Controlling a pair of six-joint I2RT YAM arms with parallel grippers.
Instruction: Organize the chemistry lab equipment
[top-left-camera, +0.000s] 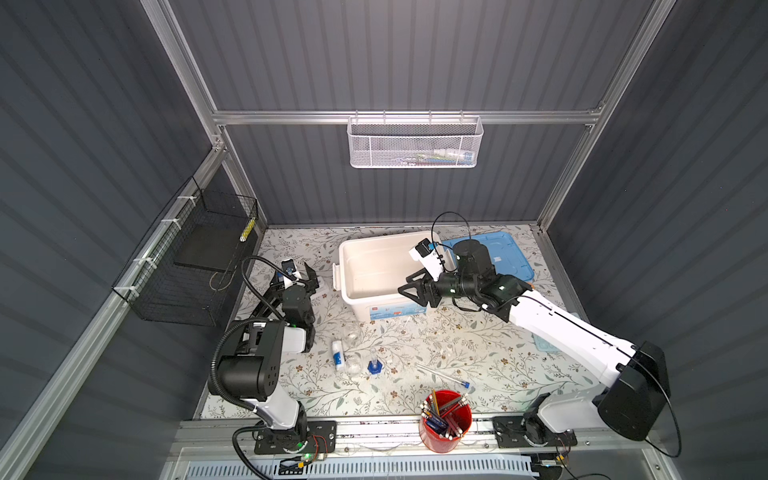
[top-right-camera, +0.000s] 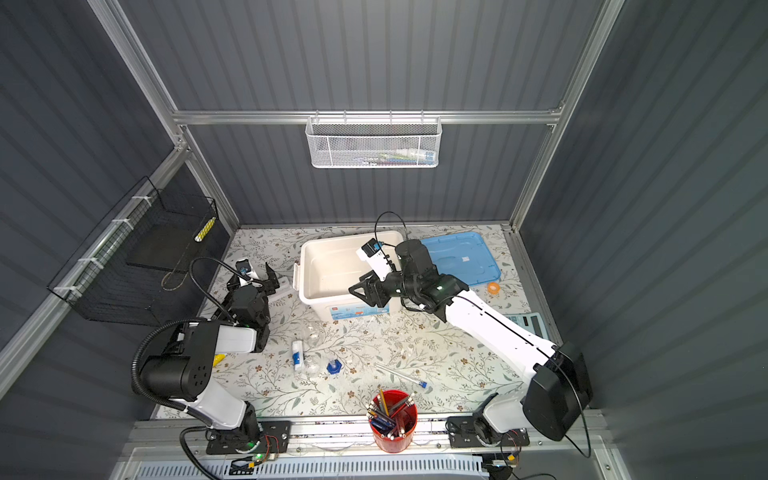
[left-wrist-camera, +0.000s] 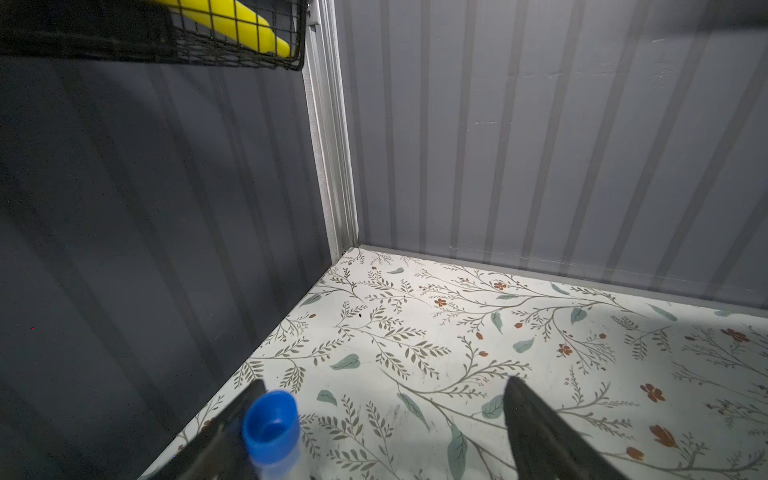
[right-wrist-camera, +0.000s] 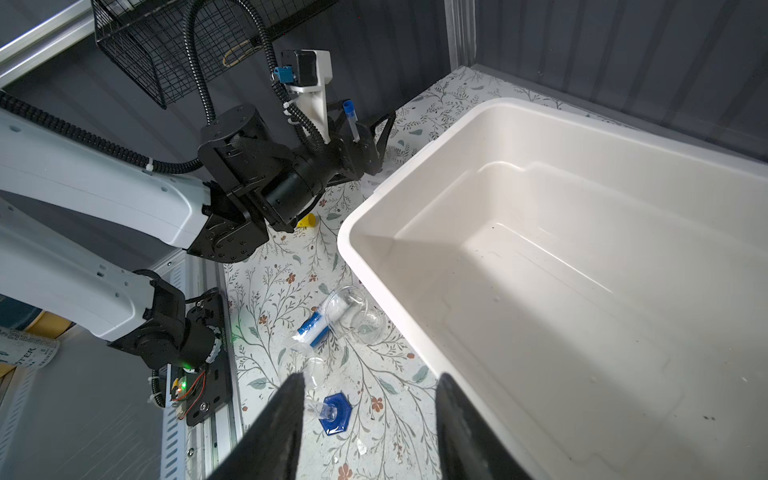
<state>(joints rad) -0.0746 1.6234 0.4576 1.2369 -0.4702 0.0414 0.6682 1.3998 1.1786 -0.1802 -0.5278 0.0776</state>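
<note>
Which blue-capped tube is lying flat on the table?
The blue-capped tube nearest the red pencil cup lies flat. The other tube stands roughly upright between the open jaws of the left gripper.

A white bin (top-left-camera: 374, 266) sits open on a floral mat (top-left-camera: 395, 399). Just right of the bin lies a blue lid (top-left-camera: 515, 253), and further right an orange roll (top-right-camera: 493, 287) and a calculator (top-right-camera: 528, 322). In front of the bin to the left lies a glue stick (top-left-camera: 338, 354). Well in front stands a red cup (top-left-camera: 446, 432) of pencils (top-left-camera: 436, 405). A black wire basket (top-left-camera: 187, 266) hangs to the bin's left, and a white mesh basket (top-left-camera: 415, 143) hangs high behind it.
</note>
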